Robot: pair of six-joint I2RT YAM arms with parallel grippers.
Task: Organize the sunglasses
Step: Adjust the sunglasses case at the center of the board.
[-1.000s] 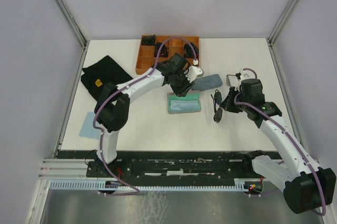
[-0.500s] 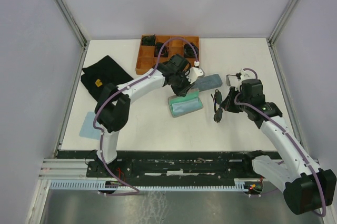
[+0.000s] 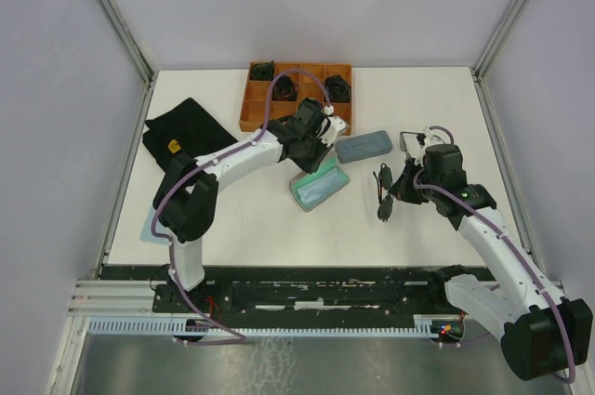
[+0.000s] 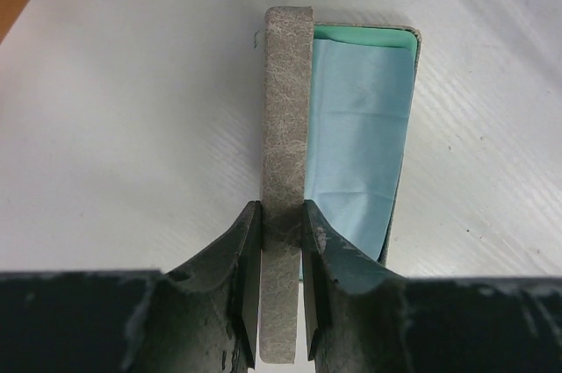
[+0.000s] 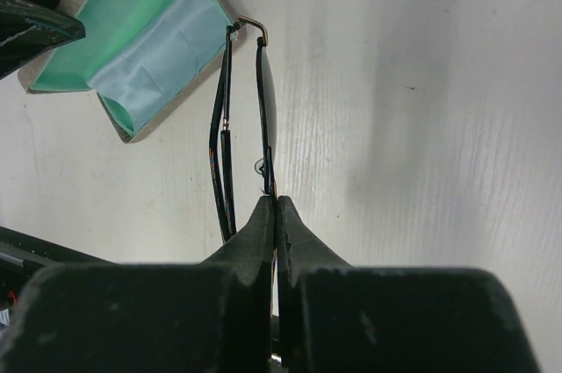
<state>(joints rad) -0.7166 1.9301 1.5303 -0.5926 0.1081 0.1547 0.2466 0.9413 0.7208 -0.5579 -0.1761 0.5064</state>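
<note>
While my left gripper (image 4: 282, 225) clamps the upright lid (image 4: 287, 101) of the open case (image 4: 360, 118), I see my right gripper (image 5: 275, 215) pinched shut on one folded pair of sunglasses (image 5: 266, 101), near the case's right side. The second pair (image 3: 409, 141) lies on the table (image 3: 232, 218) behind that gripper.

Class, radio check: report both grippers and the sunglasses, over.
Left gripper shut on lid of open grey fabric case. Right gripper shut on folded dark wire-framed sunglasses. Nothing blocking between.
</note>
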